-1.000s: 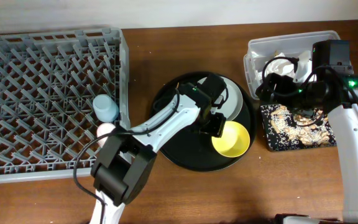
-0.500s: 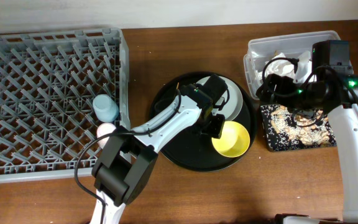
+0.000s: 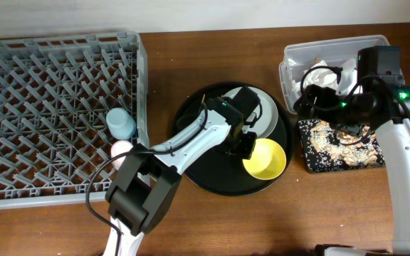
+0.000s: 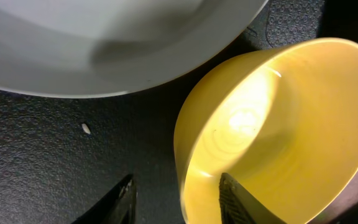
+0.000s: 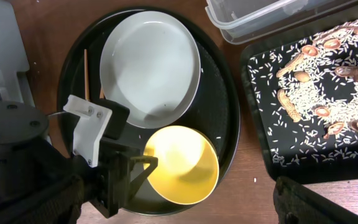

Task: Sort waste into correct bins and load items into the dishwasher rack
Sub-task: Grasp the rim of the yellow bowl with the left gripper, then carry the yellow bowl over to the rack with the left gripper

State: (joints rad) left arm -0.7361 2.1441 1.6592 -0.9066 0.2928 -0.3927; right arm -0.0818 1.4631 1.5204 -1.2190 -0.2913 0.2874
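The yellow bowl (image 3: 266, 158) sits on the round black tray (image 3: 198, 171) beside the grey-green plate (image 3: 265, 114). My left gripper (image 3: 246, 146) is open and low, straddling the bowl's left rim. In the left wrist view one finger (image 4: 120, 202) is outside the bowl (image 4: 272, 124) and the other is inside. My right gripper (image 3: 317, 98) is open and empty, high over the bins. The blue cup (image 3: 122, 124) and pink cup (image 3: 122, 148) stand in the rack (image 3: 20, 64). The chopsticks (image 5: 86, 65) lie left of the plate (image 5: 151, 68).
The clear tub (image 3: 294, 60) at the back right holds the white napkin (image 3: 324, 75). The shallow black tray (image 3: 376, 160) in front of it holds brownish food scraps (image 3: 337, 139) and rice. Bare brown table lies along the front edge.
My left gripper has shifted slightly closer onto the bowl's rim. The right arm has not moved.
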